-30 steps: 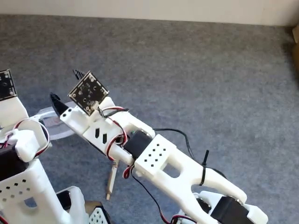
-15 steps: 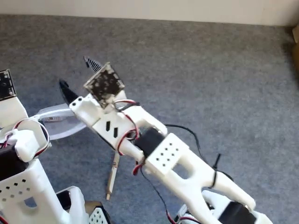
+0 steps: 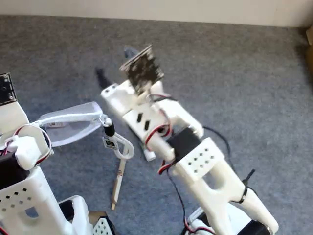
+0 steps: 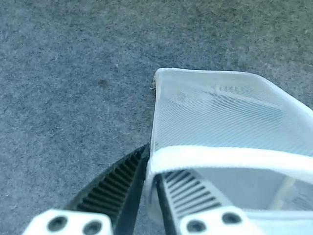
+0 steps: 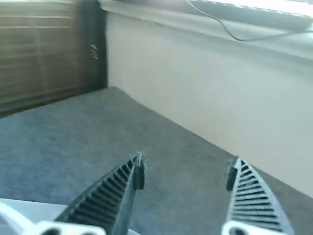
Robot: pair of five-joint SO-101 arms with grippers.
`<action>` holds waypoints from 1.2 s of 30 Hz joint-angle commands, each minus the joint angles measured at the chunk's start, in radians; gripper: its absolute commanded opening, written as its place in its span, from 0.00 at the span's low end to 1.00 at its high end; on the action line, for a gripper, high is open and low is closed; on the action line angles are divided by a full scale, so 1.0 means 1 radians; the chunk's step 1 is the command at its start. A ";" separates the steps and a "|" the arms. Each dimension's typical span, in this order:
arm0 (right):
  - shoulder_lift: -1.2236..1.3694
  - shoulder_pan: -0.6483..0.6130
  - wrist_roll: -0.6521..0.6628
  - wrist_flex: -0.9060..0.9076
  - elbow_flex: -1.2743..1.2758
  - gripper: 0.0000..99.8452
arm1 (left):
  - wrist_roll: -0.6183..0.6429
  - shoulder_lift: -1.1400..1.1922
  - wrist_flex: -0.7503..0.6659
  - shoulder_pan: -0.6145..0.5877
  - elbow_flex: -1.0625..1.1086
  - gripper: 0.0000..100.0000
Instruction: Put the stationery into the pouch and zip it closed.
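Note:
A clear mesh pouch (image 3: 68, 126) is held up over the grey carpet beside the left arm, its black zip pull and white strap (image 3: 116, 142) at the near right end. My left gripper (image 4: 149, 169) is shut on the pouch's white rim (image 4: 220, 154). A wooden pencil (image 3: 118, 185) lies on the carpet in front of the pouch. A small white object (image 3: 149, 155) shows under the right arm. My right gripper (image 5: 186, 171) is raised off the carpet, open and holding nothing, facing the wall; in the high view this gripper (image 3: 115, 63) hangs beyond the pouch.
Grey carpet (image 3: 234, 73) spreads out to the right and back, up to a pale wall (image 5: 210, 83). The right arm's white body (image 3: 195, 161) crosses the middle of the high view. A brown object (image 3: 309, 44) sits at the right edge.
The right arm has lifted and swung right and back, away from the pouch, uncovering the zip pull and strap. The left arm and the pencil stay where they were.

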 commanded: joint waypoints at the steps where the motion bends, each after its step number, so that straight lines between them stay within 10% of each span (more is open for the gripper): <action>1: -0.039 0.104 -0.061 0.229 -0.200 0.26 | -0.006 0.010 -0.012 -0.015 0.002 0.01; 24: -0.030 0.374 -0.077 0.998 -0.323 0.26 | -0.006 0.010 -0.012 -0.015 -0.001 0.01; 36: -0.031 0.354 -0.080 0.872 -0.059 0.26 | -0.006 0.010 -0.012 -0.015 0.001 0.01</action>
